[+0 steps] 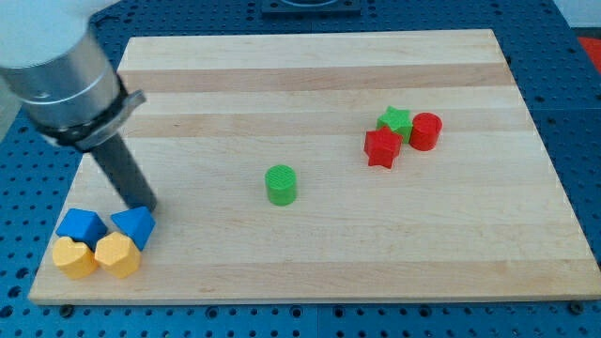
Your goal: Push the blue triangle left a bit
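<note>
The blue triangle [134, 225] lies near the wooden board's bottom left corner. My tip [147, 208] is at its upper right edge, touching or nearly touching it. A blue block [79, 226] of unclear shape sits just left of the triangle. Two yellow blocks, one at the view's far left [73, 256] and one beside it [117, 254], lie directly below the blue ones. The rod slants up to the left to the arm's grey body [66, 80].
A green cylinder [281, 184] stands near the board's middle. A red star [381, 147], a green star [395, 120] and a red cylinder [425, 130] cluster at the right. The wooden board [319, 66] rests on a blue perforated table.
</note>
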